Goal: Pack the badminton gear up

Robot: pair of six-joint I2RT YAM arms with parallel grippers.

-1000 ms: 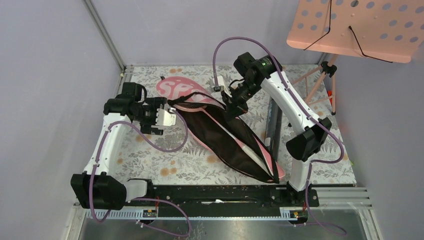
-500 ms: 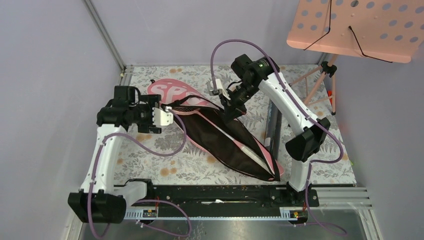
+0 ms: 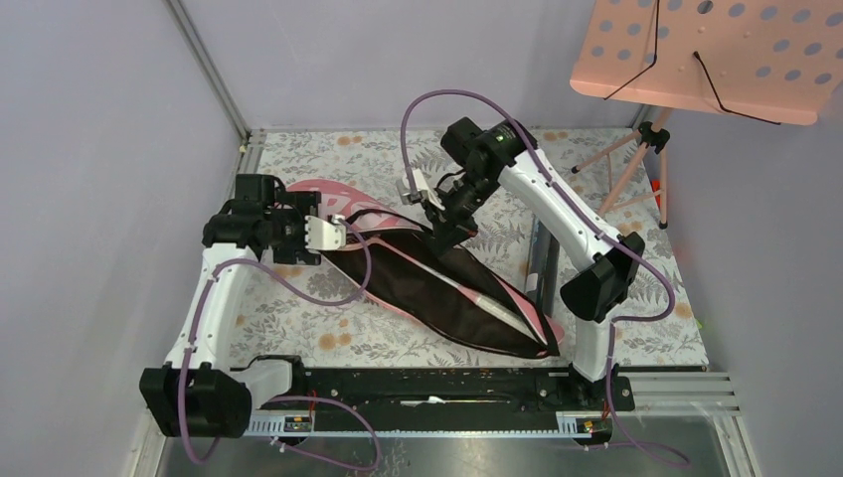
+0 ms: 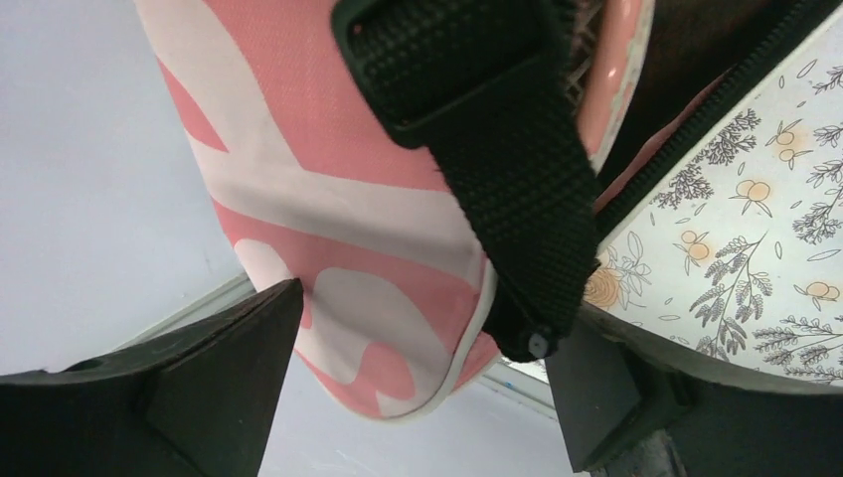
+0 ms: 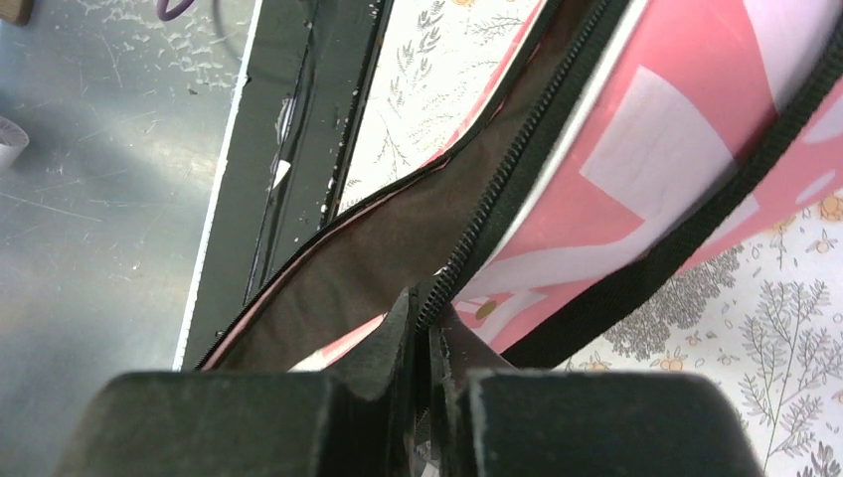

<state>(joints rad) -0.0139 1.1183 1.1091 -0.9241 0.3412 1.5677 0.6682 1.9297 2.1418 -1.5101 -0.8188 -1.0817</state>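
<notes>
Cover (image 3: 418, 273) pink, unzipped, dark lining exposed; strap (image 4: 497, 149) black.

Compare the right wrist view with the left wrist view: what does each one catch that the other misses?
Right wrist only: the right claw shut on the zipper of the pink cover, with its dark lining exposed. Left wrist only: the black strap lying across the cover, between the fingers of the open left claw. Both: the pink cover with its white lettering, and the floral table.
</notes>
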